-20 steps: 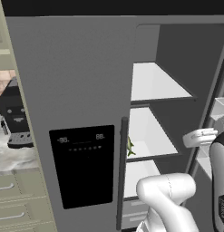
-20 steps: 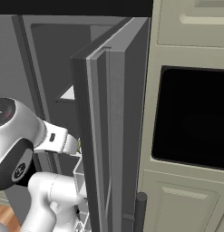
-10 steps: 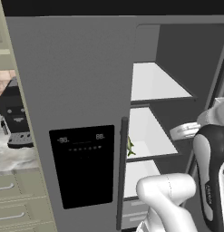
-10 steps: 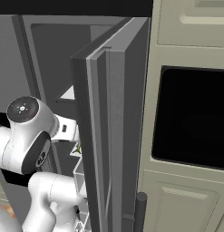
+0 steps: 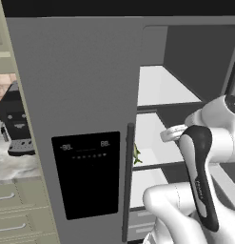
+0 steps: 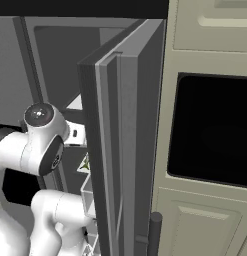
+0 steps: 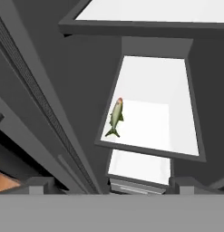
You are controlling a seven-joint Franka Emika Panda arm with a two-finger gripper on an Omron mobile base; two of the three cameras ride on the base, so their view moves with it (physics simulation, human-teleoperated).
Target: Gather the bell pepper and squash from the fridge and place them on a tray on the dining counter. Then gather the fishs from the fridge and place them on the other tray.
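green fish (image 7: 116, 117) on fridge (image 5: 81, 81) shelf

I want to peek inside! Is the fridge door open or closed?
Open. The right door of the fridge is swung wide, so you can see white shelves and a fish lying on one. The left door is shut.

pretty standard white arm (image 5: 185, 209), glossy rounded tube segments with dark grey joint covers. one joint (image 6: 39, 115) ends in a round dark cap with a small lighter centre disc.
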